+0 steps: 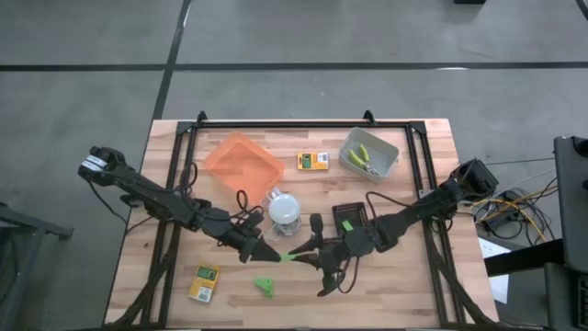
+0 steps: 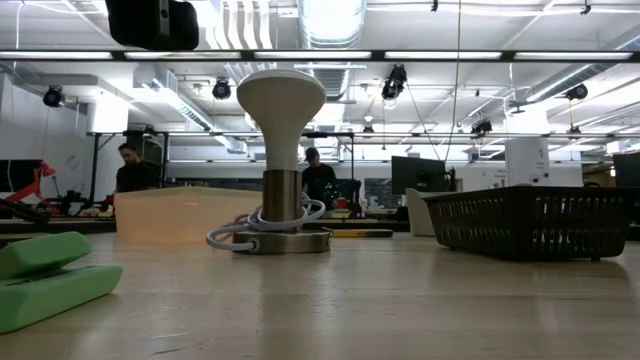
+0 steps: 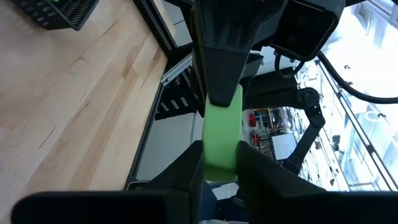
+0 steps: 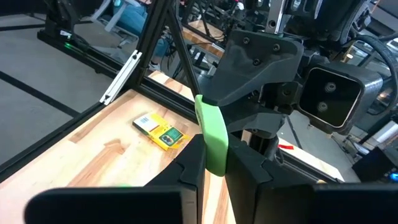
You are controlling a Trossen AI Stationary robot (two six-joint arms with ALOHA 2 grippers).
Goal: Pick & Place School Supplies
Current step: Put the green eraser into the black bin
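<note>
Grippers meet over the front middle of the table (image 1: 404, 267), tip to tip, and between them sits one bright green chunk (image 1: 290, 256). The left gripper (image 1: 265, 252) comes in from the left, the right gripper (image 1: 312, 255) from the right. From above the chunk is only a small green sliver between dark fingers; the wrist cameras show the rest. In the left wrist view the left gripper (image 3: 219, 163) has its two fingers pressed on either side of the green chunk (image 3: 222, 137), while the other arm's fingers clamp its far end. In the right wrist view the right gripper (image 4: 214, 157) has its fingers closed against the same green chunk (image 4: 211, 134), with the left arm's gripper body gripping its far end. So both hold the one piece, raised off the wood.

Just behind them stands a white domed object (image 1: 284, 209); the low view clearly shows its metal neck and coiled cord (image 2: 283, 205). That view also shows a green piece (image 2: 45, 275) lying close on the tabletop, seen from above as a second green chunk (image 1: 265, 287) near the front edge. Beside it lies a yellow-and-green box (image 1: 204, 281); another box (image 1: 312, 162) lies toward the back, between an orange tray (image 1: 242, 161) and a grey tray (image 1: 369, 154) holding yellow-green-handled tools (image 1: 363, 158). A black tray (image 1: 352, 217) sits by the right arm.
</note>
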